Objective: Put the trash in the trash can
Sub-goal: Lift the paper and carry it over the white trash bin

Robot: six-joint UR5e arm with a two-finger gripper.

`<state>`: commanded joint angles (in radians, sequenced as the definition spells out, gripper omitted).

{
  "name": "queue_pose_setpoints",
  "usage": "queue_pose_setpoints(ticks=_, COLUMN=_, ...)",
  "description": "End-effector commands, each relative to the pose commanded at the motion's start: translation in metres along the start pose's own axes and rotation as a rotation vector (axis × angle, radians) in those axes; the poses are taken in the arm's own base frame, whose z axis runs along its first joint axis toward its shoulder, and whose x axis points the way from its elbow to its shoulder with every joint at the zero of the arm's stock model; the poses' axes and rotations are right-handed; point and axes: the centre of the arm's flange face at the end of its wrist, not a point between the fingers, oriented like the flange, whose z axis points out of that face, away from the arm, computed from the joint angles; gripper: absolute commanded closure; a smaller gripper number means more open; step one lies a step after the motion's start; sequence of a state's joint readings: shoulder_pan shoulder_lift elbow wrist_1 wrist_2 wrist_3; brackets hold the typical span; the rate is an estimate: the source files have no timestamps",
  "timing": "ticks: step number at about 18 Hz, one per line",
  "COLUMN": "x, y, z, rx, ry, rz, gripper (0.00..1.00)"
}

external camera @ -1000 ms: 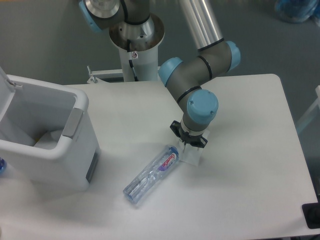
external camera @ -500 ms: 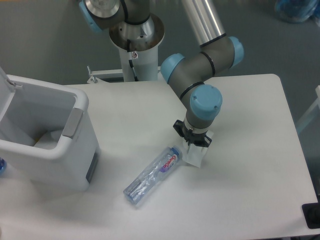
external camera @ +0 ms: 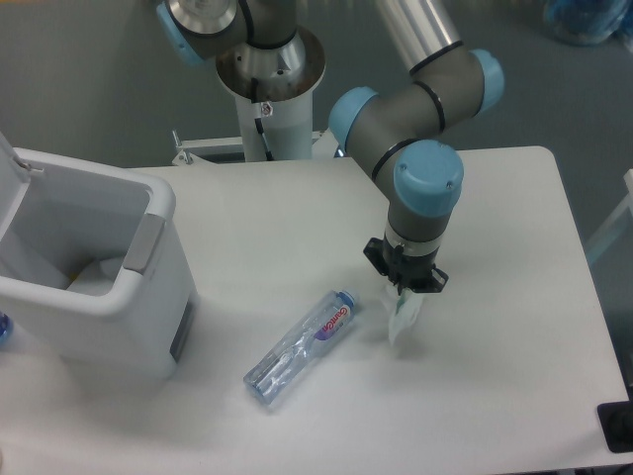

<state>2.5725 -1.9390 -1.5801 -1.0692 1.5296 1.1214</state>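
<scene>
A clear plastic bottle (external camera: pixel 301 346) with a purple-red label lies on its side on the white table, pointing up-right. To its right, a white crinkled wrapper (external camera: pixel 401 317) hangs from my gripper (external camera: pixel 405 293), which is shut on its top edge; the wrapper's lower end is clear of the tabletop. The fingers are mostly hidden under the wrist. The trash can (external camera: pixel 89 297), a white boxy bin with a grey side panel, stands at the left with its lid swung open. Something white lies inside it.
The arm's base column (external camera: pixel 269 89) rises behind the table's far edge. The table's right edge (external camera: pixel 584 297) runs close to my arm. A dark object (external camera: pixel 618 426) sits at the bottom right corner.
My arm has moved right and slightly toward the camera, carrying the wrapper away from the bottle's cap. The wrapper now hangs more upright. The bottle has not moved.
</scene>
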Motion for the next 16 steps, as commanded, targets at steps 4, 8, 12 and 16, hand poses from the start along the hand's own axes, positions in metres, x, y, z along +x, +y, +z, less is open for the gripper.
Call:
queue_pose_setpoints(ticks=4, x=0.009, y=-0.010, z=-0.045, rx=0.142, ry=-0.009, rz=-0.026, gripper=0.93)
queue_pose_setpoints(ticks=8, x=0.027, y=-0.023, z=-0.083, rx=0.268, ry=0.000, rz=-0.047, gripper=0.93)
queue_pose_setpoints(ticks=12, x=0.050, y=-0.042, z=-0.130, rx=0.447, ry=0.047, rz=-0.102, gripper=0.93)
queue_pose_setpoints(ticks=16, x=0.073, y=-0.052, z=-0.169, rx=0.617, ry=0.131, rz=-0.143, gripper=0.94)
